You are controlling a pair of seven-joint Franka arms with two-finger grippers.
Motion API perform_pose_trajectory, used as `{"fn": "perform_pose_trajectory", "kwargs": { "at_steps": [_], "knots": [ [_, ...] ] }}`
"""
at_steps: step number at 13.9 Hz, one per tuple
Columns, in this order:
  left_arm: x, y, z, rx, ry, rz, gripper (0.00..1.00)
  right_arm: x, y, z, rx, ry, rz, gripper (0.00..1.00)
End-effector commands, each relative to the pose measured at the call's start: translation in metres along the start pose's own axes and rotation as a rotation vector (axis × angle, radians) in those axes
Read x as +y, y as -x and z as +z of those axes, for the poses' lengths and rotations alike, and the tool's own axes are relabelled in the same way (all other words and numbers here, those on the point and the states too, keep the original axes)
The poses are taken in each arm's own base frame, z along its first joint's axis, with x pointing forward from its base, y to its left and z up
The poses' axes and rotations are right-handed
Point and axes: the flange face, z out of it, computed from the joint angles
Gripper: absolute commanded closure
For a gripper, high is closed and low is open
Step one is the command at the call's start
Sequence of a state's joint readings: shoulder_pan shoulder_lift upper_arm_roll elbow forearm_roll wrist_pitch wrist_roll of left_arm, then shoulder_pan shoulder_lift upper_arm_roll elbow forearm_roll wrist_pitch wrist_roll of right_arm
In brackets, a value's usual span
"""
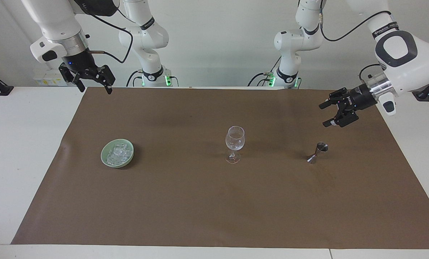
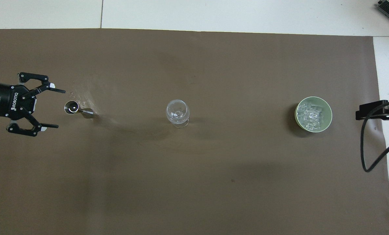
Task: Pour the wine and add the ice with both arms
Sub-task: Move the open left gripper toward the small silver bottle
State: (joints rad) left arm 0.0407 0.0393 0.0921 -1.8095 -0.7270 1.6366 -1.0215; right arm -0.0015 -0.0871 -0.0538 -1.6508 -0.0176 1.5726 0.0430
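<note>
While both arms hang empty: left end effector (image 1: 330,114) spread wide, frame right, above jigger (image 1: 317,152); right end effector (image 1: 92,83) open, upper left; ice (image 1: 118,154) heaped in green bowl (image 1: 104,158), lower left; wine glass (image 1: 234,143) centred between.

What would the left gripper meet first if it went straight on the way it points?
Probably the steel jigger: overhead, the open left gripper points straight at it. But the facing view shows the gripper raised, so it might pass over it.
</note>
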Motion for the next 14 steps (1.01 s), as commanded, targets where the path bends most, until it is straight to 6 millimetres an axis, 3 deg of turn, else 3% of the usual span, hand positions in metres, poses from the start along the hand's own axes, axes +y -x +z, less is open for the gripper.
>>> {"fn": "perform_pose_trajectory", "kwargs": {
  "at_steps": [1, 4, 7, 12, 14],
  "knots": [
    [-0.009, 0.004, -0.002, -0.049, 0.024, -0.026, 0.00, 0.001, 0.006, -0.002, -0.005, -0.013, -0.015, 0.00],
    [-0.020, 0.005, 0.009, -0.057, -0.003, -0.027, 0.00, 0.001, 0.006, -0.002, -0.005, -0.013, -0.015, 0.00],
    [-0.023, 0.000, 0.007, -0.047, 0.015, -0.004, 0.00, 0.001, 0.006, -0.002, -0.005, -0.013, -0.015, 0.00],
    [-0.069, -0.032, 0.032, -0.024, 0.074, -0.112, 0.00, 0.001, 0.006, -0.002, -0.005, -0.013, -0.015, 0.00],
    [-0.074, -0.030, 0.033, -0.036, 0.060, -0.117, 0.00, 0.001, 0.006, -0.002, -0.005, -0.013, -0.015, 0.00]
  ]
}}
